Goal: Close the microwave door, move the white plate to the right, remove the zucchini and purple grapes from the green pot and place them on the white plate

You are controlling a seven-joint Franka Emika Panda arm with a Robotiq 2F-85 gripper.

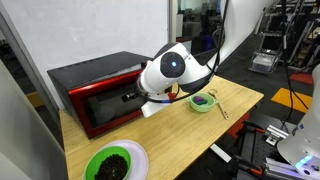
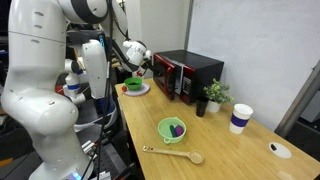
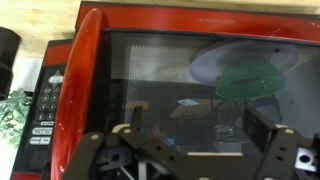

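A light wooden counter (image 1: pixel 235 100) is seen against a white wall, with lab gear and a marked floor beyond its far edge; a red microwave (image 2: pixel 195 68) is set along the wall edge, and beside it a small potted plant (image 2: pixel 213 95), a black cup (image 2: pixel 200 106) and a white cup with a dark band (image 2: pixel 240 118) are lined up. The white plate (image 1: pixel 139 157) is placed at the near edge in an exterior view, cut off by the frame bottom and carrying a bright green bowl (image 1: pixel 111 166) of dark contents. The green pot (image 2: pixel 172 129) is found near the open edge, well apart from the plate, with the purple grapes (image 2: pixel 177 130) inside it and a wooden spoon (image 2: pixel 175 154) just beside it; the zucchini is too small to be told apart among the pot's contents. The arm hides much of the microwave front in an exterior view, so whether the door is fully shut cannot be settled. In the wrist view the microwave door (image 3: pixel 160 70) fills the frame, its dark glass mirroring the room and its control panel (image 3: pixel 45 105) shown at one side; the fingers (image 3: pixel 268 140) are spread wide and empty, held directly before the upper part of the door; contact with it cannot be judged.
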